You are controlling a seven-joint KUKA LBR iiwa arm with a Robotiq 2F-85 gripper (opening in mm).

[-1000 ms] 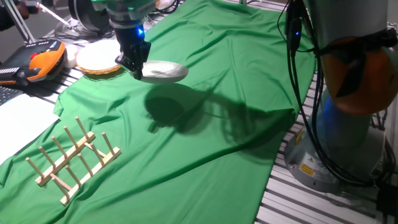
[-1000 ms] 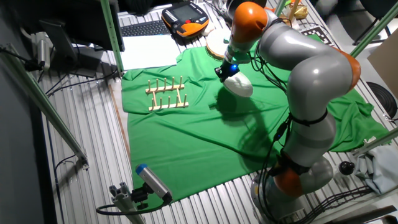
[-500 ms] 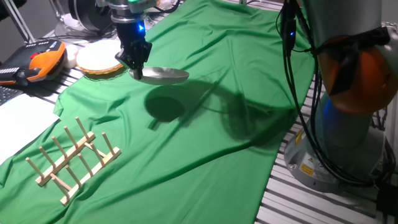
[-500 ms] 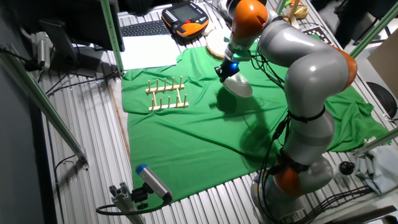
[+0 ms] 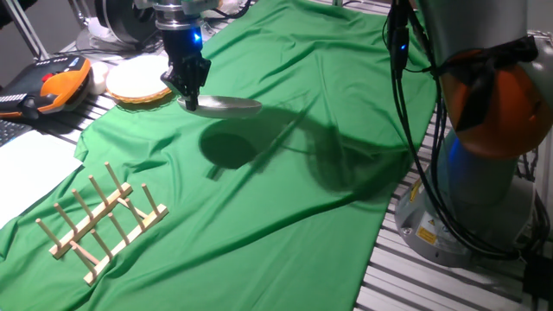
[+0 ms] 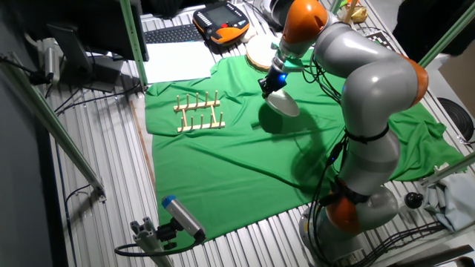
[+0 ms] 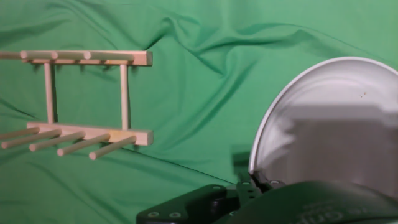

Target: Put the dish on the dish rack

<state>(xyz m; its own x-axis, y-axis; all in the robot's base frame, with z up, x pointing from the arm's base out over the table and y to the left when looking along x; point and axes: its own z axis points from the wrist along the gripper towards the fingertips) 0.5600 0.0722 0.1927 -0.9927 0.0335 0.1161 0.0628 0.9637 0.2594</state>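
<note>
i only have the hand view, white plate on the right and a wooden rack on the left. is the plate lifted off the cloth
Observer: Yes, the plain white round plate hangs above the green cloth, its shadow beneath.
Operator: what's gripping it
Observer: The gripper pinches its rim, at the edge nearest the wicker-rimmed disc.
Operator: rack empty?
Observer: Yes, the small light wooden peg rack holds nothing.

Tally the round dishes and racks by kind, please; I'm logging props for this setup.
Plain white dish, held in the gripper: 1
White disc with wicker rim: 1
Wooden dish rack: 1
Total: 3
</note>
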